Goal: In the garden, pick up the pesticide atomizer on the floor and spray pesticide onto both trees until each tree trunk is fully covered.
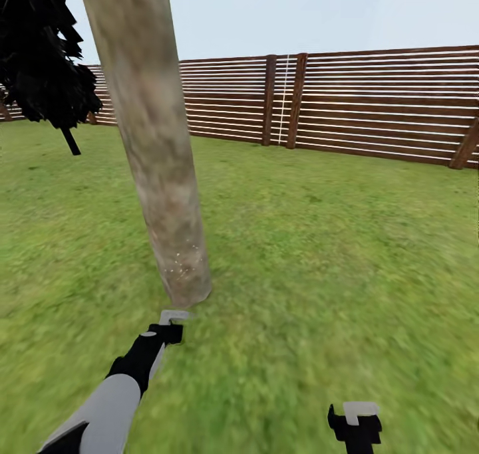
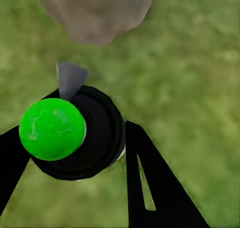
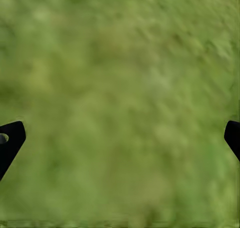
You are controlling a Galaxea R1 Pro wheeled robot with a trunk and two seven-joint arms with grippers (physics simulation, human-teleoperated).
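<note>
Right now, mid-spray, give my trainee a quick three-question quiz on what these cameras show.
1. True or false: the left gripper holds the pesticide atomizer.
2. Which part of the tree trunk carries the white pesticide specks? A) beside the sky B) near its base C) none
3. Fill in: the right gripper hangs open over bare ____.

Key: 1 true; 2 B; 3 grass.
</note>
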